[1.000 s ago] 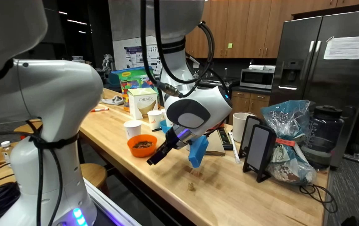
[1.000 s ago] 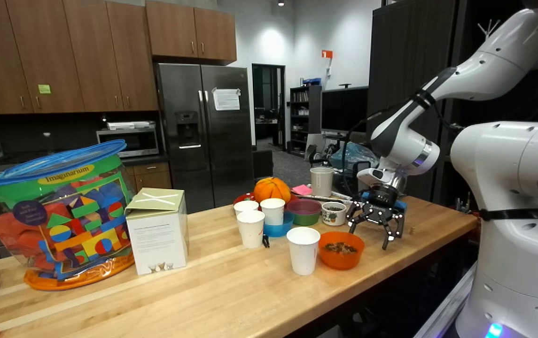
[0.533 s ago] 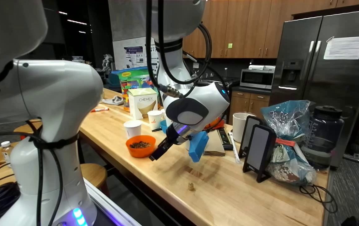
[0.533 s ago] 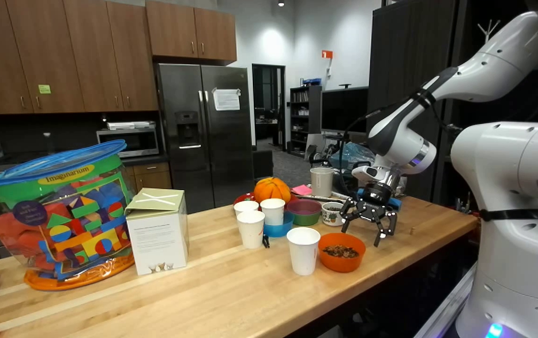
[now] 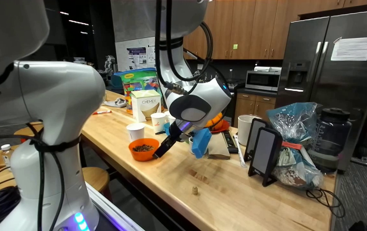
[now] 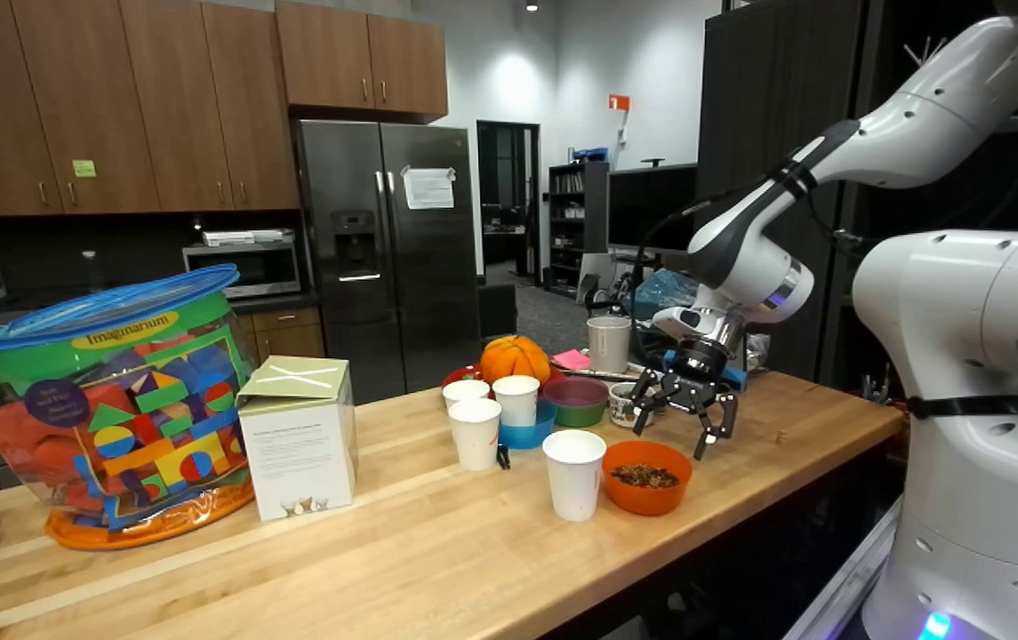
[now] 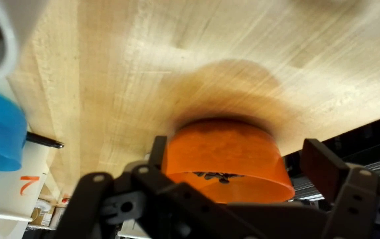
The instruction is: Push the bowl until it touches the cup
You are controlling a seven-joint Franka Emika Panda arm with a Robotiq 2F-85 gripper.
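Bowl [image 6: 649,502] opens upward; cup [image 6: 573,480] stands, long axis vertical.

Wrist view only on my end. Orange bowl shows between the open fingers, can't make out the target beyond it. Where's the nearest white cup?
Observer: In an exterior view, a white tapered cup stands upright right beside the orange bowl, on the side away from the gripper.
Operator: Touching?
Observer: Can't confirm. In an exterior view the bowl's rim overlaps the cup's lower end, so any gap is hidden there.
Operator: How full is the bowl? I only get a few dark bits.
Observer: Loose brown bits are spread across its bottom, as both exterior views show.
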